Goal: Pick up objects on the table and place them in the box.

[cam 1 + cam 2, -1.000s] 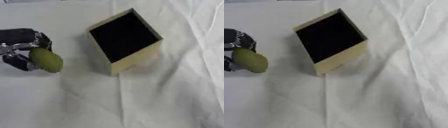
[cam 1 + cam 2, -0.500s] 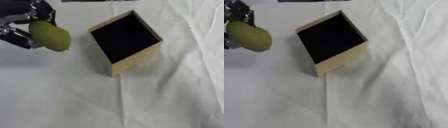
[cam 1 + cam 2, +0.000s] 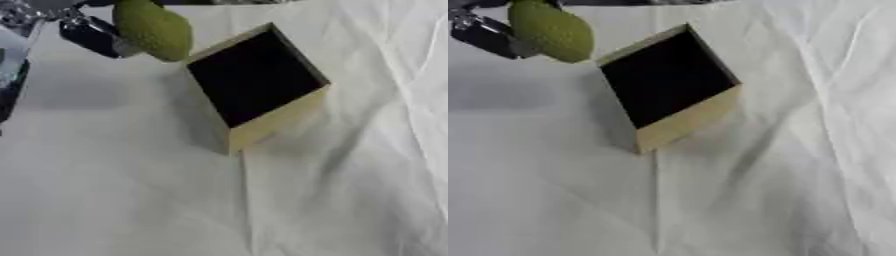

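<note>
A green oval fruit hangs in the air at the upper left, held by my left hand, whose black and silver fingers curl round its left side. The fruit sits just left of and above the box's left corner. The box is tan-walled with a dark open inside, turned like a diamond on the white cloth in the upper middle of both views. Nothing shows inside its dark interior. My right hand is in no view.
A wrinkled white cloth covers the table, with a raised fold running down the right side. A dark object shows at the left edge of the left eye view.
My left hand has lifted the green fruit up from the table and carried it rightward, from the far left to beside the box's left corner.
</note>
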`<action>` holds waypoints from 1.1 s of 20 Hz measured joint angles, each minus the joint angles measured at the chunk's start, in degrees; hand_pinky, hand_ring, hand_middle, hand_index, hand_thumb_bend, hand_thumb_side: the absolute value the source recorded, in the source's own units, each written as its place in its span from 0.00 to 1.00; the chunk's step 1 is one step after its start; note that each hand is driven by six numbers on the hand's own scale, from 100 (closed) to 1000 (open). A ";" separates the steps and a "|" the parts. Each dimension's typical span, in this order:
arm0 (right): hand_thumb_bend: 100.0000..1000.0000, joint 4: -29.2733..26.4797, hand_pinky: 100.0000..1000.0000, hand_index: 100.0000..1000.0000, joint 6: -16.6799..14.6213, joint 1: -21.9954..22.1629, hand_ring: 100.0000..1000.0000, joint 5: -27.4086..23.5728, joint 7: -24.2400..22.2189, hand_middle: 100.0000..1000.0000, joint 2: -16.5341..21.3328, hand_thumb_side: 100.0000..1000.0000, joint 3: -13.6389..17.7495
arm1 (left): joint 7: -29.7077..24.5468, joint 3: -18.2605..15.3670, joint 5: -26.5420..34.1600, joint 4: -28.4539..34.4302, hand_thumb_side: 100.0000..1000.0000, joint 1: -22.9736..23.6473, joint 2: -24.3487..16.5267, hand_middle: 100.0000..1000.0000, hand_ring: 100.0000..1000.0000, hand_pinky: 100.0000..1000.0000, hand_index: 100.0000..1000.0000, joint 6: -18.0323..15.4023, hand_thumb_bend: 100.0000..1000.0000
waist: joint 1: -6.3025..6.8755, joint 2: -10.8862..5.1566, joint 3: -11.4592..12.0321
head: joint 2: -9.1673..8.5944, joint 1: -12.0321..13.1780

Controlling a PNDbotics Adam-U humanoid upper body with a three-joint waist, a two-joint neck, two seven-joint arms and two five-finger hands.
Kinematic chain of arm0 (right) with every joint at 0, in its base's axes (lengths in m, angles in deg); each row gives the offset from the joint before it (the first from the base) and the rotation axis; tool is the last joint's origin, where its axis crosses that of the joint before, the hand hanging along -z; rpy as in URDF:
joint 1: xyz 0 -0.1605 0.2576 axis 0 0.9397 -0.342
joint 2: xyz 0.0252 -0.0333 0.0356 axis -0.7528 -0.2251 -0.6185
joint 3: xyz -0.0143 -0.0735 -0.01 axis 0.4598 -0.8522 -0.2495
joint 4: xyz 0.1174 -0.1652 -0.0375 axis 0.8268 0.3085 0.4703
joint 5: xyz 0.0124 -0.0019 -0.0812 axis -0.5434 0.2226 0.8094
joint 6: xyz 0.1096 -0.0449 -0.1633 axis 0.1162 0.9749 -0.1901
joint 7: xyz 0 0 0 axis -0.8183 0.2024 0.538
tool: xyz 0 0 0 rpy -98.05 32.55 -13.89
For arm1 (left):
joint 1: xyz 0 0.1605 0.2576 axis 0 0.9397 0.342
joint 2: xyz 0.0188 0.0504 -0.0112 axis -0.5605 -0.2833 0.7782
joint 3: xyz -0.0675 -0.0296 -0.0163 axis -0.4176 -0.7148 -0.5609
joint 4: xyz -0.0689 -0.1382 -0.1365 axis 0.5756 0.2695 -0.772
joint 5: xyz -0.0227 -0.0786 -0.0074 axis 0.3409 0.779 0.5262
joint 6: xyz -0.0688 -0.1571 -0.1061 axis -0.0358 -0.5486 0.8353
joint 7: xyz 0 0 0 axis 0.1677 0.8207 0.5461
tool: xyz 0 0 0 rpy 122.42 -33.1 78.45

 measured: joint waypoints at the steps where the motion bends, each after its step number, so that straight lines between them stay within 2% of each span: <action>1: 0.00 0.00 0.82 0.72 -0.06 -0.20 0.82 -0.03 0.15 0.61 -0.01 0.31 0.00 | 0.26 -0.30 -0.87 -1.08 0.00 -0.56 1.33 0.38 0.49 0.51 0.52 -0.26 0.11 | -0.01 -0.01 -0.12 | 0.00 0.10; 5: 0.00 0.00 0.82 0.72 -0.25 -1.15 0.82 -0.07 0.54 0.61 -0.49 0.30 -0.03 | 1.54 -1.52 -4.24 -5.38 0.00 -1.93 6.79 0.38 0.49 0.50 0.51 -1.37 0.07 | -0.05 -0.01 -0.66 | -0.36 0.57; 10: 0.00 0.00 0.82 0.72 -0.29 -1.79 0.82 -0.07 0.58 0.61 -0.64 0.30 -0.17 | 3.57 -2.24 -8.83 -9.25 0.00 -2.08 13.10 0.37 0.48 0.50 0.51 -2.07 0.07 | -0.02 -0.01 -0.90 | -0.50 0.76; 19: 0.00 0.00 0.81 0.72 -1.04 -3.80 0.80 -0.18 0.73 0.62 -0.79 0.25 -0.85 | 9.72 -2.94 -17.16 -13.27 0.00 -1.91 17.14 0.38 0.48 0.50 0.52 -2.32 0.04 | -0.37 -0.02 -1.64 | -0.53 0.52; 22: 0.00 0.00 0.81 0.72 -1.19 -4.41 0.80 -0.53 0.57 0.61 -0.81 0.25 -1.34 | 11.95 -3.01 -19.77 -15.17 0.00 -1.91 18.50 0.39 0.49 0.51 0.54 -2.45 0.07 | -0.65 -0.02 -1.77 | -0.61 0.53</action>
